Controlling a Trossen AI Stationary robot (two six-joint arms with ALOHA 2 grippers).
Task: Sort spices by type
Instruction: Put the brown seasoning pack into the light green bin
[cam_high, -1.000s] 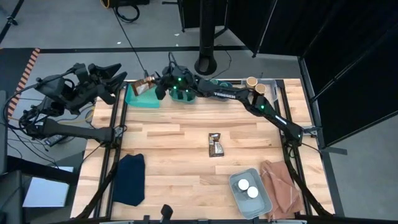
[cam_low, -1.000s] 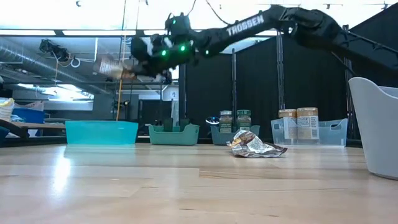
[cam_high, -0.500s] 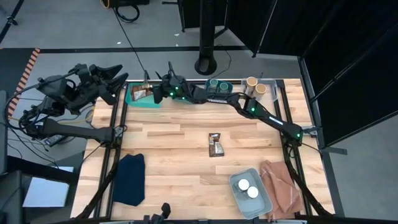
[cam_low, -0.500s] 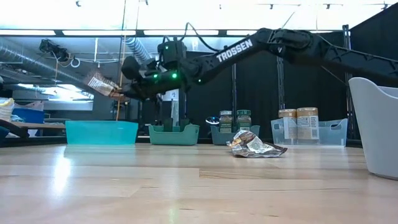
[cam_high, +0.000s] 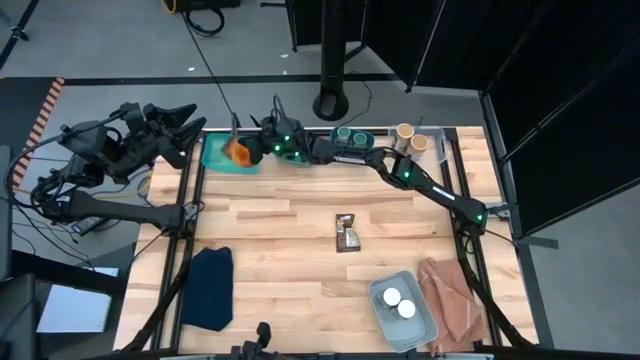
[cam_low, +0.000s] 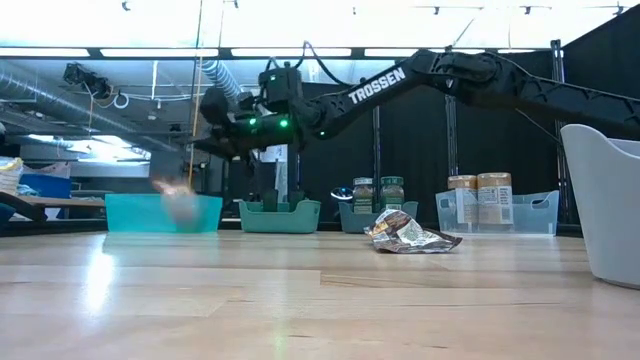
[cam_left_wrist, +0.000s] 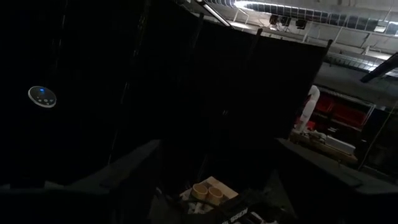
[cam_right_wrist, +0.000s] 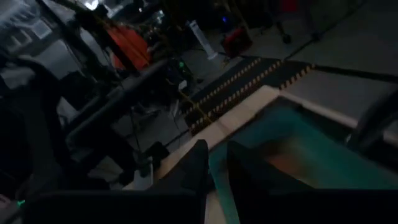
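Note:
My right gripper hovers above the far-left teal bin, opening and empty; in the low view it hangs well above the bin. An orange-brown packet shows blurred inside the bin, and in the low view it is at the bin's wall height. Another packet lies flat mid-table. Green-lidded jars and tan-topped jars stand in far bins. Two white-lidded jars sit in a pale bin. My left gripper waits open, off the table's far-left corner.
A second teal bin stands just right of the first, under my right arm. A dark blue cloth lies near the left edge, and a brown cloth near the right one. Bare wood surrounds the mid-table packet.
My right gripper carried the orange-brown packet left over the far-left teal bin and dipped. It then began to open. The packet has dropped from the fingers into the bin.

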